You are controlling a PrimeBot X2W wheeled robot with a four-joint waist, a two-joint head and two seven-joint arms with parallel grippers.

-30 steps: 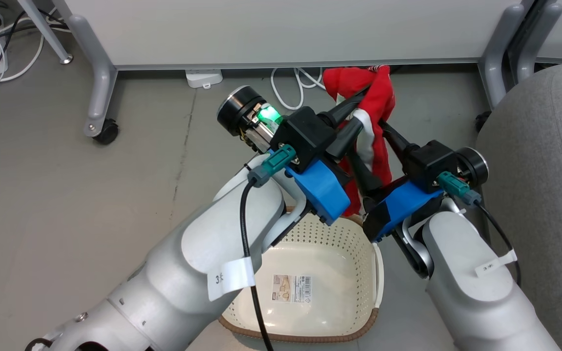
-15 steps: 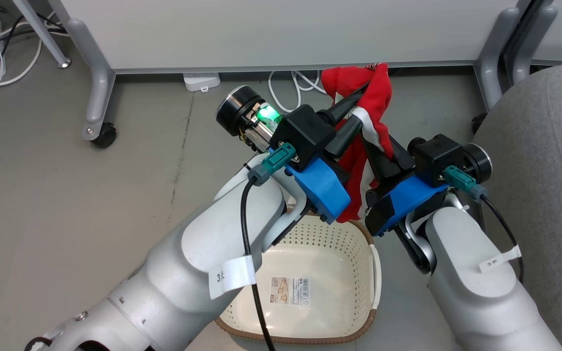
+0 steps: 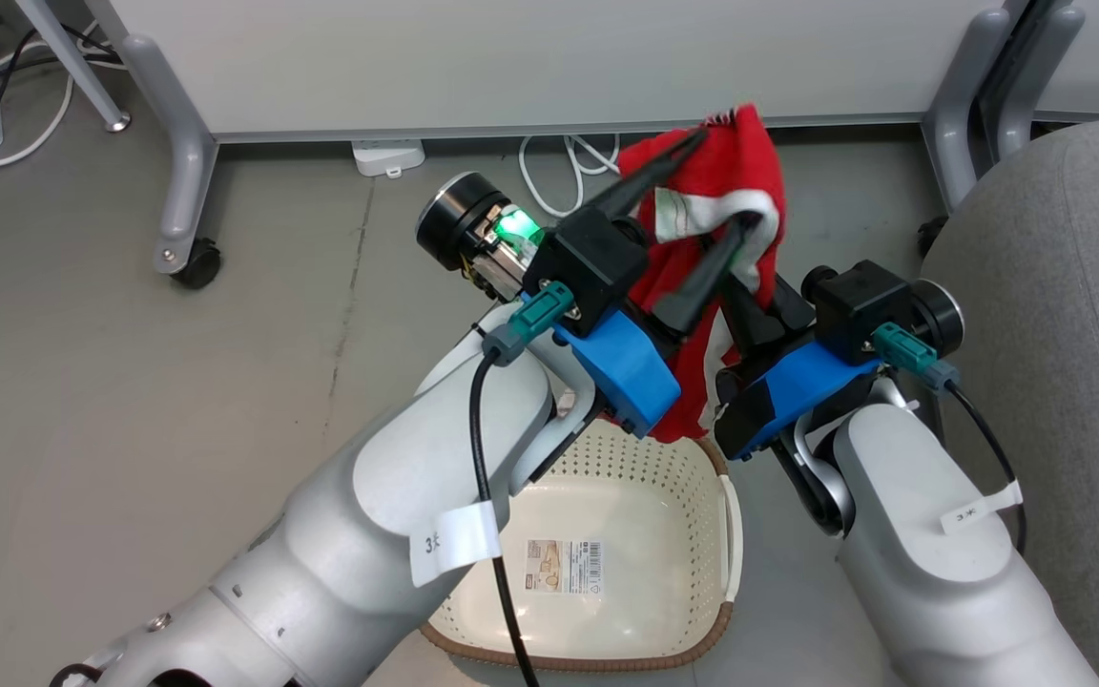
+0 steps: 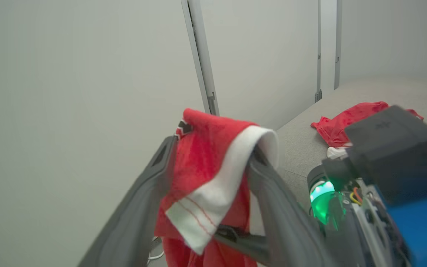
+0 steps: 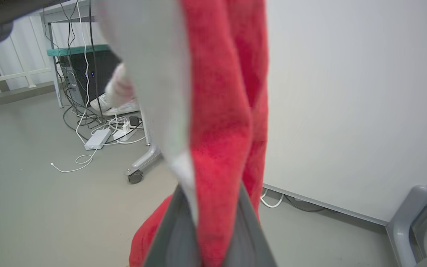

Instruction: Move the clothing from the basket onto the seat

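A red garment (image 3: 761,157) with a white band drapes over the left gripper's (image 3: 726,179) spread fingers while the right gripper (image 5: 213,213) pinches its hanging folds.

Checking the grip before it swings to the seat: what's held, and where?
The right gripper is shut on the red garment, pinching a bunched red-and-white fold; its top drapes over the open left gripper.

Two red garments (image 4: 202,159) (image 4: 347,118) — one held (image 3: 673,477), one seat (image 3: 1065,286).
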